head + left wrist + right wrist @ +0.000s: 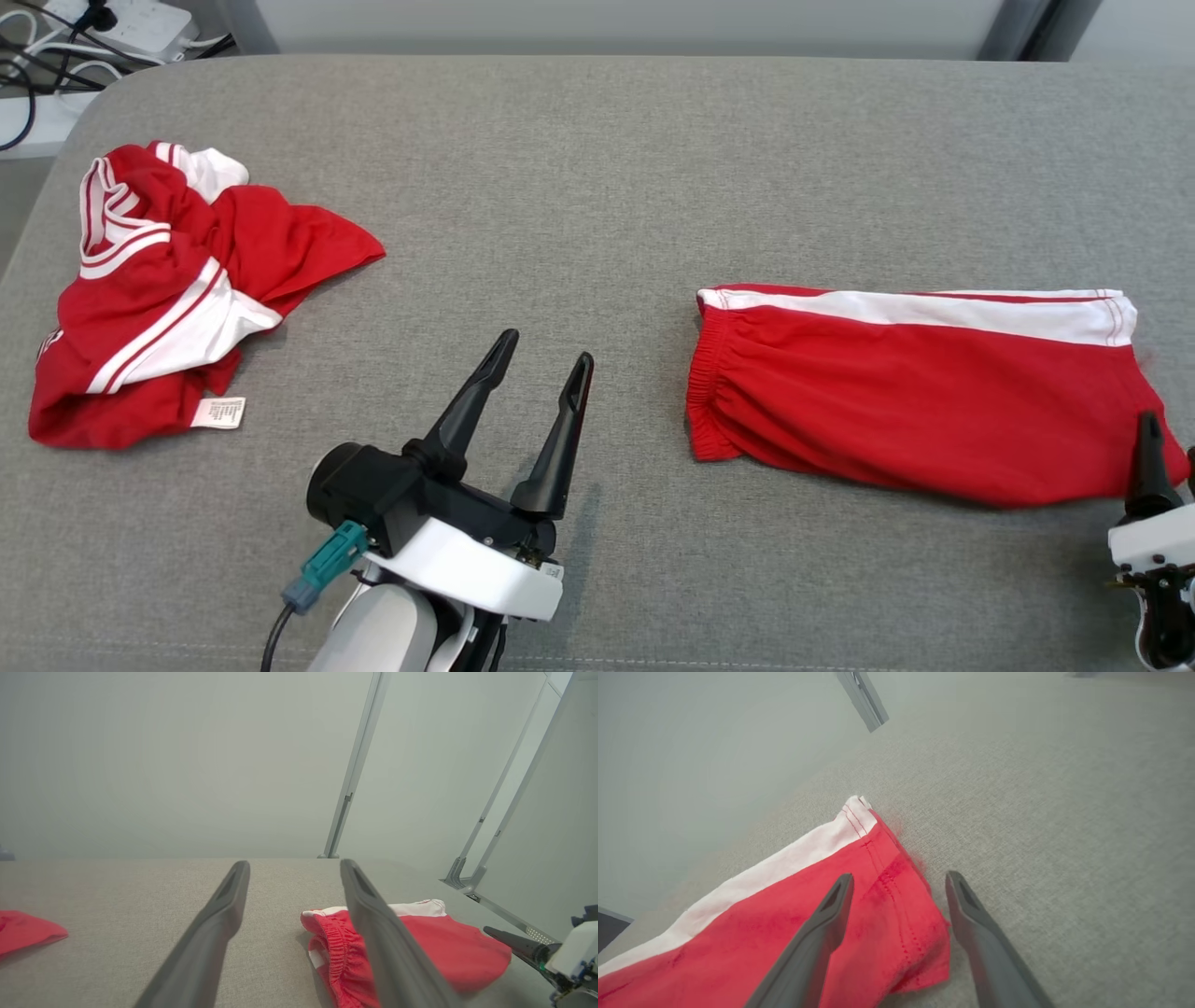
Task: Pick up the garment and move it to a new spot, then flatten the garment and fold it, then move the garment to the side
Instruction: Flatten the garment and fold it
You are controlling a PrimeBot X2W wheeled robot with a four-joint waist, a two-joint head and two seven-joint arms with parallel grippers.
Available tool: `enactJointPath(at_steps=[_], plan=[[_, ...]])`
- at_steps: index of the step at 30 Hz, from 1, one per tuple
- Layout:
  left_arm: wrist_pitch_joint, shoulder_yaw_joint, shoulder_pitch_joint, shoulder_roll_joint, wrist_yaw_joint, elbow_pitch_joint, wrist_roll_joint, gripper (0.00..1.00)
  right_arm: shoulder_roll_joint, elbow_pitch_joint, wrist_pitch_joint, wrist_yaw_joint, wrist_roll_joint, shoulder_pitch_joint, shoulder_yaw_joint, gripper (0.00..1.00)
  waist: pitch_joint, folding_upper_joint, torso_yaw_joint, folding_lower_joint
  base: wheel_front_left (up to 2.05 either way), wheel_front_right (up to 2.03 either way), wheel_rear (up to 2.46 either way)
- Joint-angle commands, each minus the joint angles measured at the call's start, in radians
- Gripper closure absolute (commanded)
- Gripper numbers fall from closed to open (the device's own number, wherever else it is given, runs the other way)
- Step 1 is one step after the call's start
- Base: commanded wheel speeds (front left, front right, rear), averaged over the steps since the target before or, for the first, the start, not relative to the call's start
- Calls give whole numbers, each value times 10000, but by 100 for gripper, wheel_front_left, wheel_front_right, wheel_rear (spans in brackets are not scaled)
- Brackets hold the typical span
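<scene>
Grey woven cloth is covering the table [597, 168] we are working over, with a pale wall rising behind it. We are holding our right gripper [900, 877] low over the hem end of the folded shorts [915, 401]. Its two fingers are standing well apart and straddling the hem's near corner. Nothing is caught between them, and we cannot tell whether a fingertip is brushing the cloth.

The shorts are lying flat and folded lengthwise. Their white stripe is running along the edge farthest from that gripper, and the gathered waistband is pointing toward our left gripper [546, 347]. We are reading this as the garment folded and set down at the side. That would explain the spread right fingers, since cloth at rest is needing no grip.

Our left gripper is hanging above bare table with its fingers wide apart, holding and touching nothing. The waistband is lying off to its right, and a crumpled red garment [159, 299] is lying well apart to its left. We are judging that it is waiting between the two, within reach of either.
</scene>
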Motion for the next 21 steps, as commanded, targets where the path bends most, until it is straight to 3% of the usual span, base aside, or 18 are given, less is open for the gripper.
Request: enactJointPath(at_steps=[1,10,21], plan=[[-88,384,58,30,66,-287,10,0,-273,-405,-133,42,-411,237,148,0,-33,0,-68,0,0,0,0],[-88,437,253,30,51,-370,84,0,-243,-2209,-133,42,-3096,1368,631,0,-253,0,-350,0,0,0,0],[-88,346,567,30,162,-331,162,0,-319,-3846,-133,42,-4383,2876,972,0,-671,0,-624,0,0,0,0]])
